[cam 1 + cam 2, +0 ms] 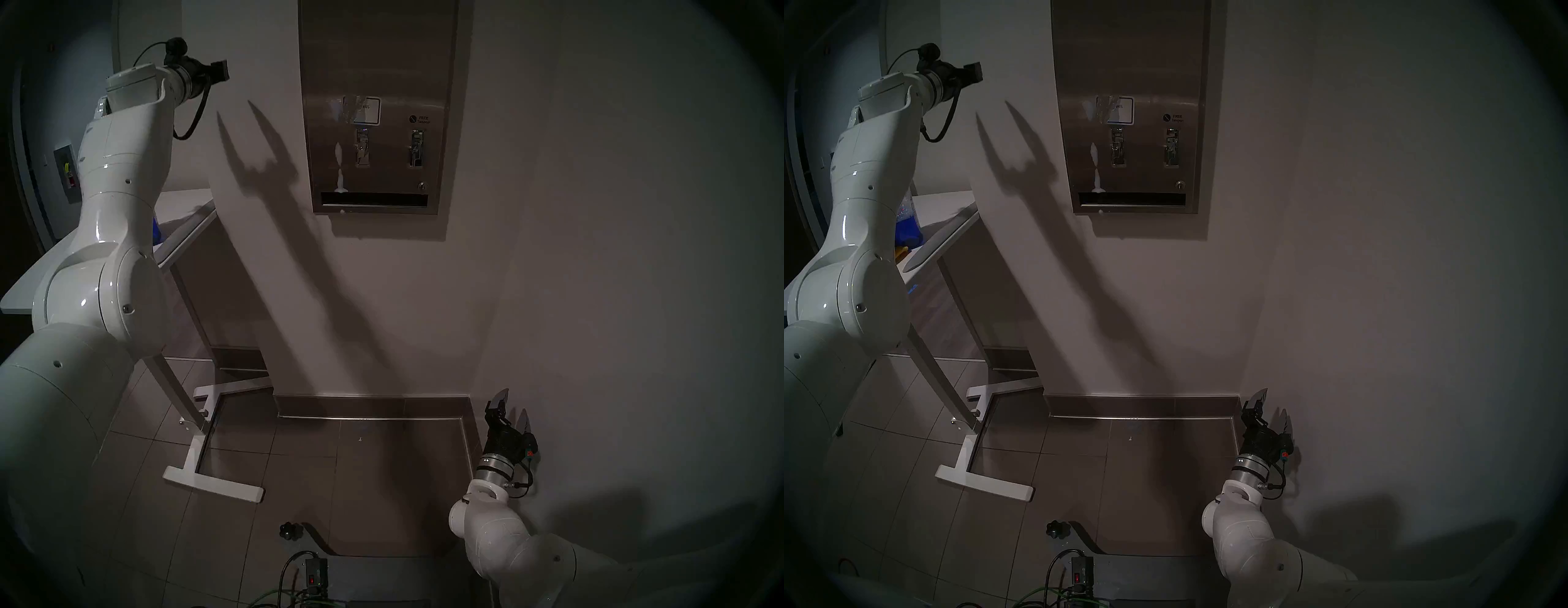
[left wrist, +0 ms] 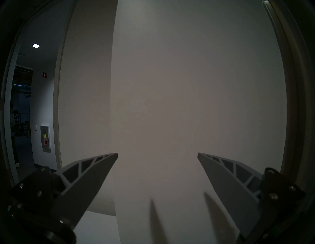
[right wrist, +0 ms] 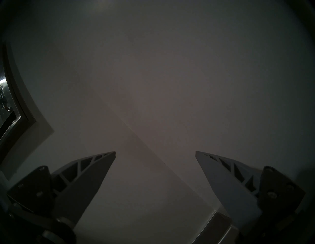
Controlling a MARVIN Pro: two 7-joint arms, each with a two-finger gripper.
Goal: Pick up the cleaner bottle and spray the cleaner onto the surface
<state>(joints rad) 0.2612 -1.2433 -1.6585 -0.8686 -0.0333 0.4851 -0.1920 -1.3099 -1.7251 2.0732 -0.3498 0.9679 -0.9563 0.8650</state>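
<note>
Foam streaks [image 1: 339,170] white on brushed-steel dispenser panel [image 1: 377,51]; ribbed wedge claws empty.

Dim, hard shadows, fisheye vignetting

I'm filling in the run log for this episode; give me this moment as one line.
left gripper: open, empty, facing wall | right gripper: open, empty, low | cleaner bottle: on table, behind left arm | steel panel: white foam streaks

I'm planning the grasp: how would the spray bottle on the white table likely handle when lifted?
The cleaner bottle, mostly hidden behind the left arm, shows blue liquid low down, so probably bottom-heavy and sloshy. Its clear plastic looks smooth, perhaps slippery. Being tall, it may tip if nudged.
</note>
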